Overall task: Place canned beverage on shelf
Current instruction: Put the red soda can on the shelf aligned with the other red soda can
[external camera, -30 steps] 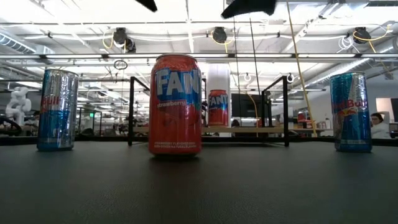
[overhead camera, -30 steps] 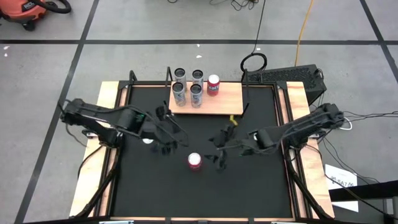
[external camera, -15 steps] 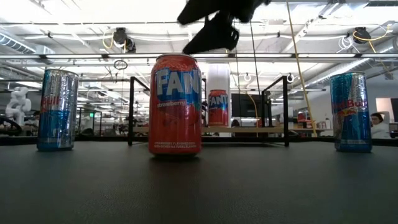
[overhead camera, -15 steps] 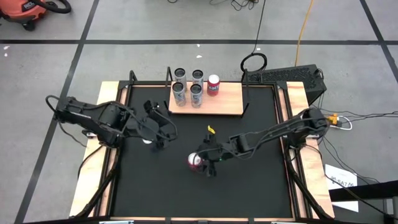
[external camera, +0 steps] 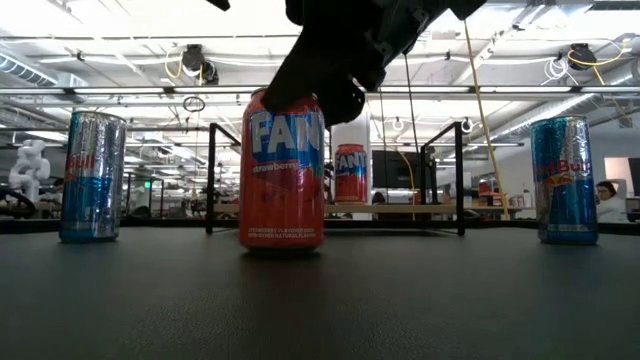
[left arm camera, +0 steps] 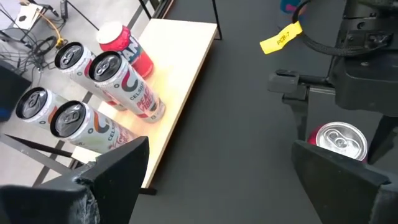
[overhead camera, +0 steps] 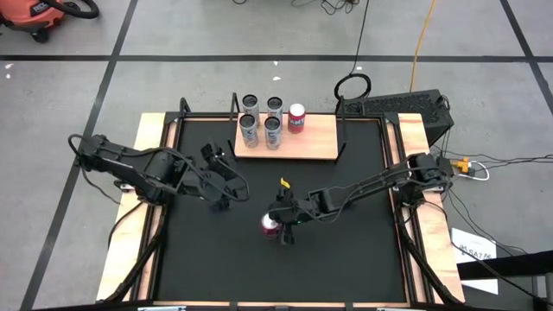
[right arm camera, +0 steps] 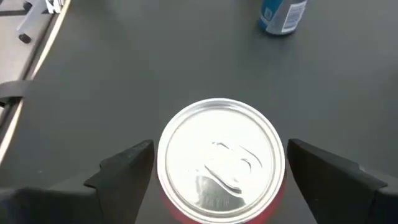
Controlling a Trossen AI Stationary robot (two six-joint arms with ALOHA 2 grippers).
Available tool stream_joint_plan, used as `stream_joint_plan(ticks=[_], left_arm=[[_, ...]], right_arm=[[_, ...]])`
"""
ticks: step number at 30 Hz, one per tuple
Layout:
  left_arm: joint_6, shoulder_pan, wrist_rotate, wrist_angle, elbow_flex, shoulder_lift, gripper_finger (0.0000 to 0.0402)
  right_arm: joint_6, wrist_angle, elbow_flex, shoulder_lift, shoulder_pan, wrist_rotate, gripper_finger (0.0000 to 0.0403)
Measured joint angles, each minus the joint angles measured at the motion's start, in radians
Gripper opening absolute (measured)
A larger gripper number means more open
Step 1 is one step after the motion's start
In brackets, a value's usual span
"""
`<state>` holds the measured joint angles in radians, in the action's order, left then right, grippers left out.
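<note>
A red can (overhead camera: 270,225) stands upright on its base on the black tabletop, near the middle. It also shows in the low view (external camera: 282,175) and the right wrist view (right arm camera: 219,163). My right gripper (overhead camera: 278,225) is open just above it, one finger (right arm camera: 124,168) on each side of the can's top, with gaps showing. My left gripper (overhead camera: 221,178) is open and empty over the table's left half, its fingers (left arm camera: 118,168) wide apart. The light-wood shelf (overhead camera: 311,142) stands at the far edge. It holds several silver cans (overhead camera: 259,121) and one red can (overhead camera: 296,117).
Two blue cans stand on the tabletop in the low view, one at the left (external camera: 92,177) and one at the right (external camera: 565,180). The shelf's black frame rails (overhead camera: 340,130) rise at its ends. A yellow tag (overhead camera: 283,184) hangs on the right arm.
My right gripper has gone toward the table's left edge and down, and now stands open over the red can's top. My left gripper has barely moved. The red can has not moved.
</note>
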<state>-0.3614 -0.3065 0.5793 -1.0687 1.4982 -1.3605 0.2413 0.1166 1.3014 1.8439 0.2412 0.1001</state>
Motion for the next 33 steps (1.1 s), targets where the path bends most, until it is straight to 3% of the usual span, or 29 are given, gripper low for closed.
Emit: stream_joint_plan(ticks=[4, 9, 14, 19, 27, 33], left_arm=[[0.0, 0.003, 0.003, -0.016, 0.0, 0.0, 0.0384], [0.01, 0.032, 0.009, -0.046, 0.0, 0.001, 0.0384], [0.078, 0.086, 0.001, -0.048, 0.0, 0.002, 0.0384], [0.154, 0.162, -0.019, -0.047, 0.0, 0.002, 0.0384], [0.262, 0.293, -0.083, -0.029, 0.0, 0.002, 0.0384], [0.334, 0.357, -0.117, -0.006, 0.0, 0.002, 0.0384]], right_arm=[[0.027, 0.001, 0.0, -0.001, -0.013, -0.001, 0.0345], [0.076, 0.008, 0.001, -0.001, -0.039, -0.009, 0.0305], [0.097, 0.013, 0.001, -0.003, -0.066, -0.074, 0.027], [0.097, 0.02, 0.002, -0.003, -0.078, -0.097, 0.0274], [0.122, 0.032, 0.002, 0.047, -0.074, -0.137, 0.0356], [0.14, 0.039, 0.0, 0.049, -0.087, -0.129, 0.0311]])
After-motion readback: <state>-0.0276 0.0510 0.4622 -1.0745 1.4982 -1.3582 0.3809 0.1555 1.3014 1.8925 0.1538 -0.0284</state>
